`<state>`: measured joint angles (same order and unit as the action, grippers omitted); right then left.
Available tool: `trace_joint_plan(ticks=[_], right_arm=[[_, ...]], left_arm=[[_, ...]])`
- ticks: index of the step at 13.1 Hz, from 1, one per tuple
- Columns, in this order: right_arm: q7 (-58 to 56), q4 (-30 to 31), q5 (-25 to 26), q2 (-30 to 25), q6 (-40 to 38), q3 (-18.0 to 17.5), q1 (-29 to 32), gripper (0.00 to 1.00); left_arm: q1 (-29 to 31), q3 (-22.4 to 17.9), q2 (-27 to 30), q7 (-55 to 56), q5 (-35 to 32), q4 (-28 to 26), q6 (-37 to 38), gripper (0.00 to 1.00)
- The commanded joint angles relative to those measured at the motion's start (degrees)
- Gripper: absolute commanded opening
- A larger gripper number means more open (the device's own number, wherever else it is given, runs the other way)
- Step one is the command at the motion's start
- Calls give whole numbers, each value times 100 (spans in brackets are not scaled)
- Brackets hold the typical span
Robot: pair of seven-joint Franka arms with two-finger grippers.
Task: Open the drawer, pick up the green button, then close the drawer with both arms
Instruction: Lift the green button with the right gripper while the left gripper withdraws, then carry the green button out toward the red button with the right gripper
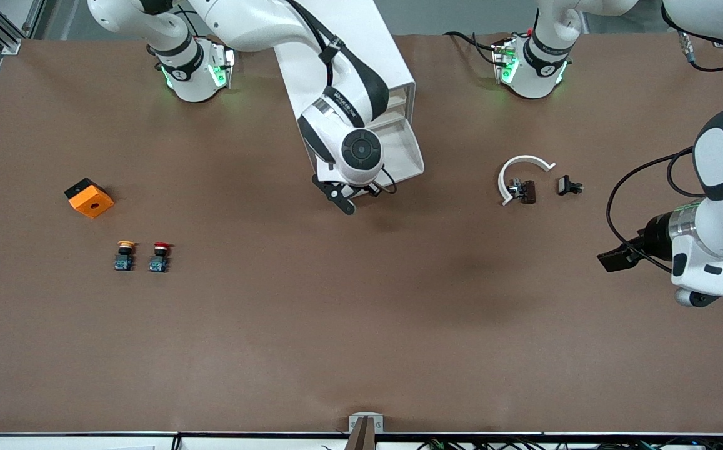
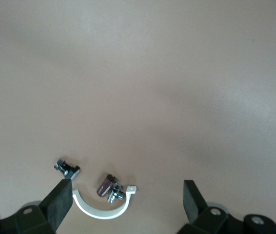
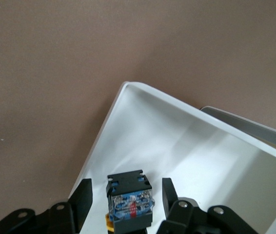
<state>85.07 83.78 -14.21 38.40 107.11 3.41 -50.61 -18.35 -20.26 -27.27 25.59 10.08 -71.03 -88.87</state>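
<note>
The white cabinet (image 1: 398,94) stands mid-table with its drawer (image 1: 410,153) pulled out toward the front camera. My right gripper (image 1: 352,195) reaches down into the drawer (image 3: 109,122). In the right wrist view the button (image 3: 128,195) sits on the drawer floor between the fingers (image 3: 82,191), showing a black body and a blue base; a bit of its yellow cap shows. The right gripper (image 3: 126,189) is open, with a gap on each side of the button. My left gripper (image 1: 611,259) waits open over the table at the left arm's end, its fingers (image 2: 60,195) wide apart.
An orange block (image 1: 89,197), a yellow-capped button (image 1: 125,255) and a red-capped one (image 1: 160,256) lie toward the right arm's end. A white half-ring clamp (image 1: 520,170), a dark small part (image 1: 525,190) and a black clip (image 1: 568,185) lie toward the left arm's end.
</note>
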Motion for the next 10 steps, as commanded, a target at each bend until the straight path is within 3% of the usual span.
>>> trace_joint_plan(ticks=[1,7,8,10], right_arm=[[-8,24,-21,-17,56,45,-116,67],[-17,129,-30,18,100,45,-195,61],[-25,139,-30,27,91,45,-195,55],[-34,139,-30,27,82,45,-186,33]], left_arm=[[16,31,432,-659,-112,-314,-131,100],[25,22,653,-933,-147,-438,-149,100],[25,22,661,-933,-147,-438,-149,100],[33,22,662,-959,-147,-438,-149,100]])
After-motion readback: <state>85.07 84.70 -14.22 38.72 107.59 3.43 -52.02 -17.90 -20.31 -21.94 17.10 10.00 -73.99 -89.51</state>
